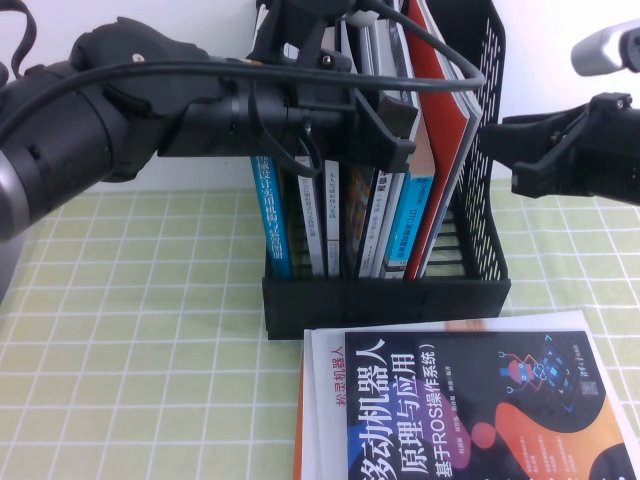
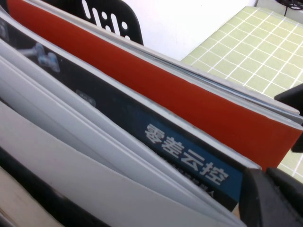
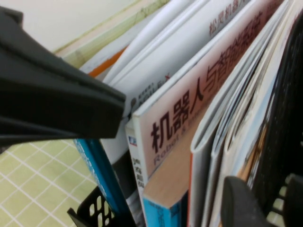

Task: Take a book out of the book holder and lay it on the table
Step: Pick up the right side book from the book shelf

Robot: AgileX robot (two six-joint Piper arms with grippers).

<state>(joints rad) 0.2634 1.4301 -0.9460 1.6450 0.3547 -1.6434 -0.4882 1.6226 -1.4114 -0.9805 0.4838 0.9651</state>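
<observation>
Left gripper (image 1: 385, 125) is seen among upright books in the book holder (image 1: 385, 300), finger state undeterminable; right gripper (image 1: 535, 150) hangs spread beside the holder's right wall.

We see two matte black arms: our left arm (image 1: 120, 110) is bulky, rounded, trailed by a looping black cable (image 1: 430, 45); our right gripper (image 1: 545, 150) is angular black plastic.

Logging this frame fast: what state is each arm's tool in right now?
Left tool: over the book holder, among the upright books; open or closed cannot be told.
Right tool: open, empty, beside the holder's right wall.
</observation>
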